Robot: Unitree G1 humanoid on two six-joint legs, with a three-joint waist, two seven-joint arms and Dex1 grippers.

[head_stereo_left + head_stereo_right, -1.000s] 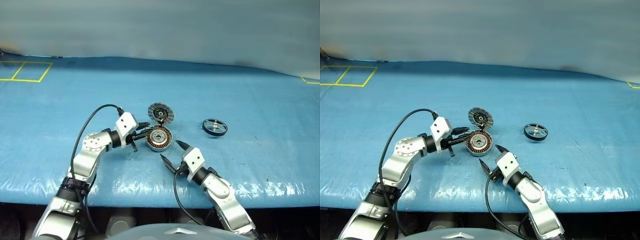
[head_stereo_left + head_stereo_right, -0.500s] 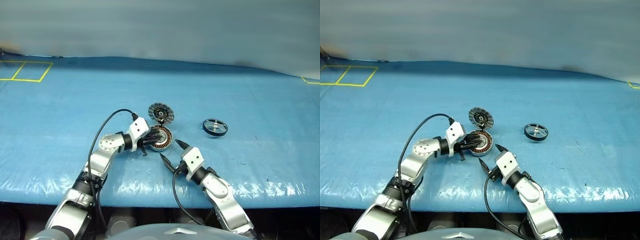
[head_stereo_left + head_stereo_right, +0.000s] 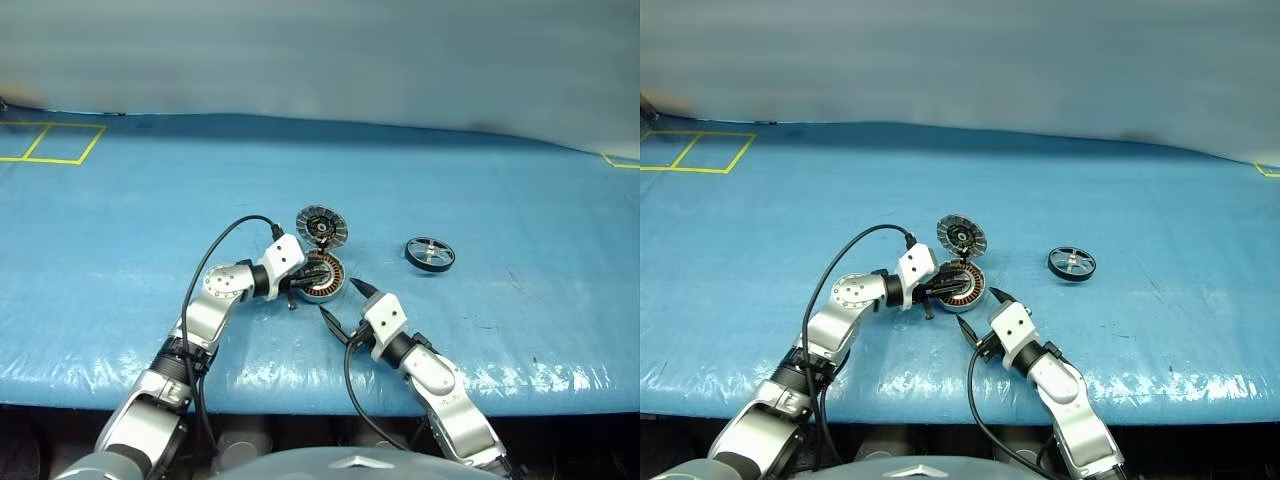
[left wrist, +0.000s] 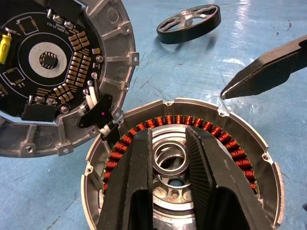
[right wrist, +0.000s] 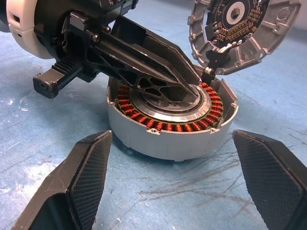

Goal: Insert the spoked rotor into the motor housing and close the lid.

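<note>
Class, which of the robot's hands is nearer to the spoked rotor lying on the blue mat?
Right. The right hand sits open in front of the motor housing, rotor-side; the left hand reaches into it from the left side. The spoked rotor lies untouched.

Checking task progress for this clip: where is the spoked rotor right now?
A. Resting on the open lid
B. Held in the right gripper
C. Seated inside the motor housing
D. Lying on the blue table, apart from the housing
D: the spoked rotor lies flat on the table, off to the right of the motor housing, which holds no rotor.
</note>
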